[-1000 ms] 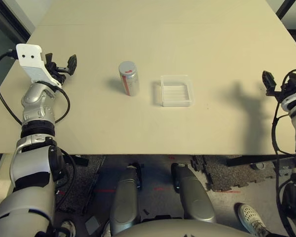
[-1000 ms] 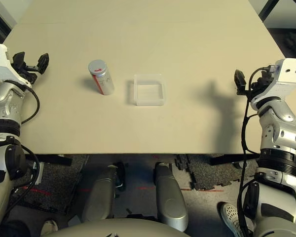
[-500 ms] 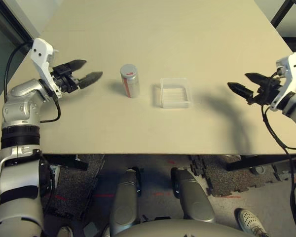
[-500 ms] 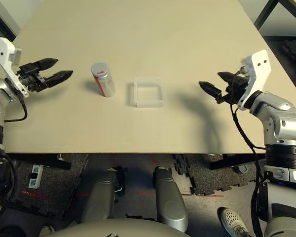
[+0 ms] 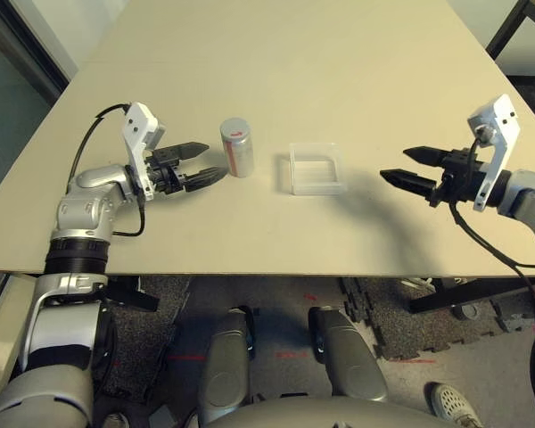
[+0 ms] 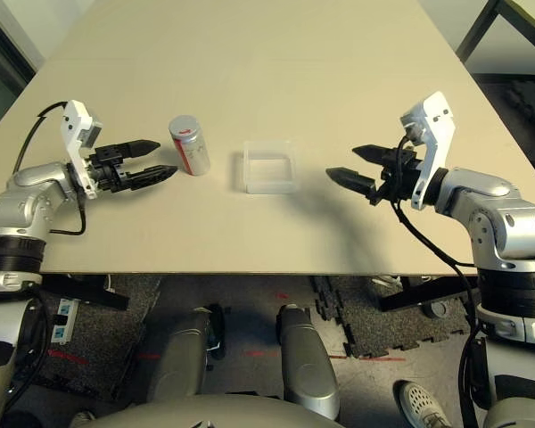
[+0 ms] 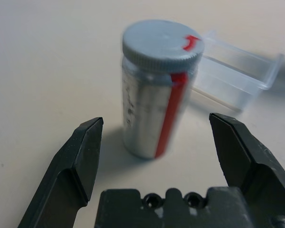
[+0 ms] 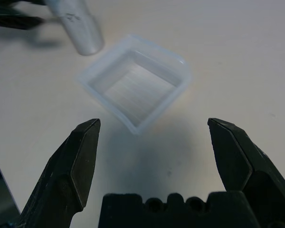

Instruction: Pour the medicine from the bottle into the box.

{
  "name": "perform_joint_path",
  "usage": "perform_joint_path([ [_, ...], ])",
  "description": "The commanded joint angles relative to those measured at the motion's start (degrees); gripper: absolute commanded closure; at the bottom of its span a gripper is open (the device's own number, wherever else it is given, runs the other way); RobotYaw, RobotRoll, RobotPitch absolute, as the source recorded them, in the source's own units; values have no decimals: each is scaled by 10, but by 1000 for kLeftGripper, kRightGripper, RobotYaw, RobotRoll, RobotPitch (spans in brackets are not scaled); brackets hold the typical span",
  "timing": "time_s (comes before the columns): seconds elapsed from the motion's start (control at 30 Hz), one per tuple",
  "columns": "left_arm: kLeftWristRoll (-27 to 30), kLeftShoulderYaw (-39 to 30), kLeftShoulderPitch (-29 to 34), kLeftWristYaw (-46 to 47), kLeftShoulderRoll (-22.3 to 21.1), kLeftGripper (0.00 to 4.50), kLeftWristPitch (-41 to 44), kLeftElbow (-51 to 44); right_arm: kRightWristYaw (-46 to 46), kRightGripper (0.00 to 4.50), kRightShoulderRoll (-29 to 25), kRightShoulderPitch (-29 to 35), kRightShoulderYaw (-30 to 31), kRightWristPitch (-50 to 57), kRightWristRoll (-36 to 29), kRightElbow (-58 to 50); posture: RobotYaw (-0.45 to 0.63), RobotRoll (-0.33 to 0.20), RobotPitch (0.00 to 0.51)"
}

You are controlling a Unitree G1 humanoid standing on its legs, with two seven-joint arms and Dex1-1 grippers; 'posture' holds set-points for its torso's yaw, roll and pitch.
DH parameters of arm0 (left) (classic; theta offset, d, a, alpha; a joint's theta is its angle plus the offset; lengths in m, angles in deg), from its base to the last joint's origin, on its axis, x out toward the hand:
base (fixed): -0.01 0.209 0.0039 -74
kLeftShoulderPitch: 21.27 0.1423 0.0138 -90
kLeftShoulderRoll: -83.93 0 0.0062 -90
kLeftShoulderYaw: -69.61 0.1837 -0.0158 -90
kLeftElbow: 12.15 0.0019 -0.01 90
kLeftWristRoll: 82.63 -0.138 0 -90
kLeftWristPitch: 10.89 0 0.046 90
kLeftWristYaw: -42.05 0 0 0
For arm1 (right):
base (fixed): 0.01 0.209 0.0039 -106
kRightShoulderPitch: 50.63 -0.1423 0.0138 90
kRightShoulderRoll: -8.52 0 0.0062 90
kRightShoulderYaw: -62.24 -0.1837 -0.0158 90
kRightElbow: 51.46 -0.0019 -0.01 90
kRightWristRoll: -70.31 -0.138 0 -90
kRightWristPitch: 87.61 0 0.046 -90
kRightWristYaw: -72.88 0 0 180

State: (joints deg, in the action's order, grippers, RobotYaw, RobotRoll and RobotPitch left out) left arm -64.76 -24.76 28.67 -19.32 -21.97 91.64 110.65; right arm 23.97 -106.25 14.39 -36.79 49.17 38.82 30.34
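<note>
- The bottle (image 7: 154,118) has a silvery-grey body with a dull metallic sheen, faintly scuffed, and a smooth red strip running down its side.
- Its cap (image 7: 161,46) looks like matt pale grey plastic with a finely ribbed edge and a red mark on top.
- The box (image 8: 135,88) is clear, thin plastic, slightly frosted, with fine lines on its floor and smooth glossy walls.
- The table (image 5: 276,53) is a smooth, matt beige surface, like laminate.
- The left gripper (image 7: 154,142) and right gripper (image 8: 154,142) have fingers of matt black hard plastic.
- The forearms (image 6: 508,223) are glossy silver, with white plastic wrist mounts.
</note>
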Motion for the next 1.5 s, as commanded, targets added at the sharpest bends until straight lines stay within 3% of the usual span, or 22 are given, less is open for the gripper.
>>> perform_joint_path([
  [0.03,-16,4,-15,13,17,17,-32,42,15,0,11,-11,17,15,-9,-26,-181,0,202],
  [0.37,-37,13,-50,21,69,17,-88,126,33,0,31,-30,38,10,-3,-25,-207,0,204],
  [0.7,-54,11,-81,23,86,17,-148,200,34,0,66,-63,66,1,-3,-26,-213,0,195],
  [0.87,-55,10,-88,18,88,1732,-167,202,30,0,75,-83,78,-8,-1,-22,-204,0,188],
  [1.23,-49,53,-112,-61,108,1730,-98,108,69,0,117,-181,103,-17,21,-12,-184,0,170],
  [1.5,-55,69,-148,-63,137,1730,-93,115,85,0,149,-229,140,-33,60,8,-194,0,169],
])
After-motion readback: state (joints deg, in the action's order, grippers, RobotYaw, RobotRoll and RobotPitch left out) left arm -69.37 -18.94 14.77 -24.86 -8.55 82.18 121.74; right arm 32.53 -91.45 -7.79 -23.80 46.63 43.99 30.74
